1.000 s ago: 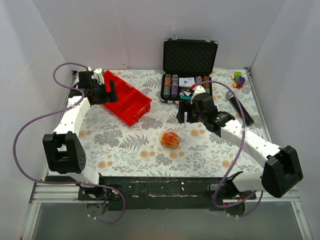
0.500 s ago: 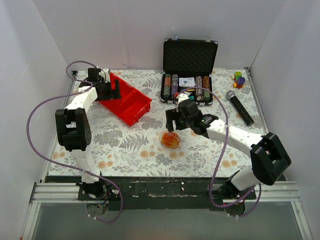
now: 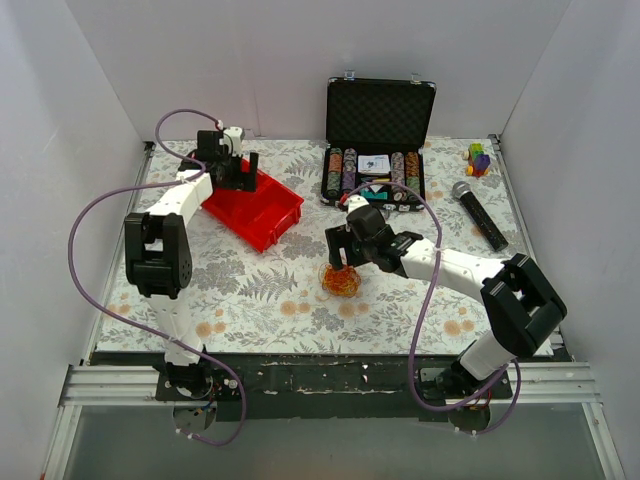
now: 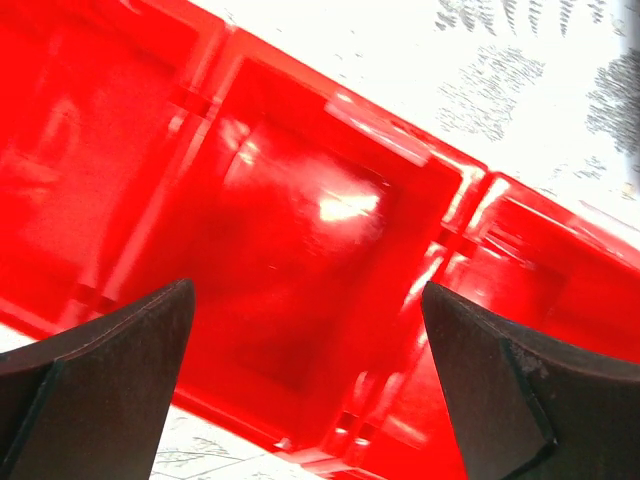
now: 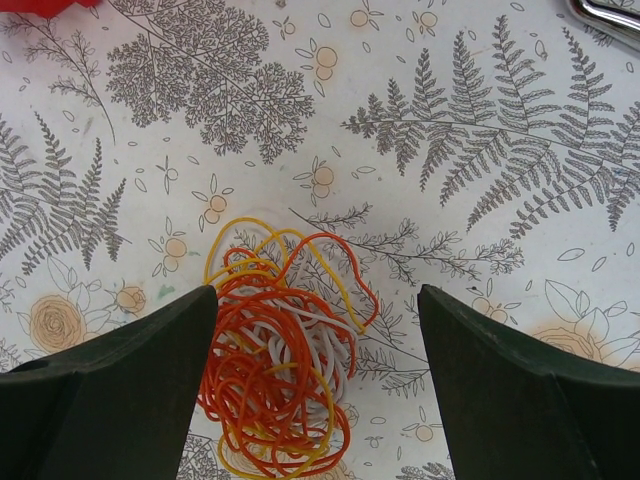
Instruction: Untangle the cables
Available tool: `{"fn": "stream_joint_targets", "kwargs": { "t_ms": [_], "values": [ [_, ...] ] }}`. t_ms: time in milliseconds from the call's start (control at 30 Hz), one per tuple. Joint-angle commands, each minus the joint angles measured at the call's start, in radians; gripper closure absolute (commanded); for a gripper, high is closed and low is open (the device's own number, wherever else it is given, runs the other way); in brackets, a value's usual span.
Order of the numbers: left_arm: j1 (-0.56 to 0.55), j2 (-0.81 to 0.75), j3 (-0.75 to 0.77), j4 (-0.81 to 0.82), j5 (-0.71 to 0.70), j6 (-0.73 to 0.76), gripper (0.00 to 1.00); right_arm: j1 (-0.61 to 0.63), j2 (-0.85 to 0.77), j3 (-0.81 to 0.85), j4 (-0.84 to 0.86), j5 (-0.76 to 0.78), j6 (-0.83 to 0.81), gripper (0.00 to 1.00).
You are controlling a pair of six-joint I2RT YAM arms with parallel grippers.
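The cables [image 3: 341,280] are a fist-sized clump of thin orange, yellow and white loops lying on the fern-patterned table, near its middle. My right gripper [image 3: 341,258] hangs open just above and behind the clump. In the right wrist view the cables [image 5: 285,360] lie between the two spread fingers, closer to the left finger [image 5: 120,390], and nothing is gripped. My left gripper [image 3: 243,172] is far off at the back left, open over a red bin [image 3: 262,208]. The left wrist view shows only the red bin [image 4: 300,200] between the wide-apart fingers [image 4: 100,390].
An open black case of poker chips [image 3: 378,150] stands at the back centre. A black microphone [image 3: 480,214] lies at the right, with a small multicoloured toy [image 3: 479,158] in the back right corner. White walls enclose the table. Purple arm cables [image 3: 428,300] loop over it.
My right gripper has swung left and down from beside the chip case to just over the clump. My left arm has reached back and right, over the red bin. The clump has not moved.
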Motion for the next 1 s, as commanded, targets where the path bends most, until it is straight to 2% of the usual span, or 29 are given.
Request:
{"fn": "stream_joint_targets", "kwargs": {
  "t_ms": [0,300,333,500,600,833,967],
  "values": [
    [0.017,-0.056,0.070,0.054,-0.082,0.107,0.02,0.003,-0.005,-0.036,0.046,0.014,-0.003,0.10],
    [0.088,0.065,0.141,0.062,-0.104,0.225,0.02,0.003,-0.021,-0.102,0.058,-0.001,0.017,0.11],
    [0.124,0.082,0.144,0.051,-0.095,0.243,0.02,0.003,-0.026,-0.108,0.058,-0.004,0.018,0.11],
    [0.125,0.116,0.091,0.037,-0.078,0.274,0.02,0.001,-0.044,-0.131,0.057,-0.015,0.033,0.13],
    [0.125,0.108,0.054,0.062,-0.084,0.256,0.06,0.004,-0.060,-0.151,0.061,-0.023,0.041,0.14],
    [0.123,0.048,-0.040,0.069,-0.029,0.226,0.28,0.009,-0.101,-0.202,0.081,-0.035,0.063,0.19],
    [0.111,0.004,-0.133,0.069,-0.013,0.217,0.41,0.009,-0.121,-0.228,0.093,-0.055,0.070,0.31]
  ]
}}
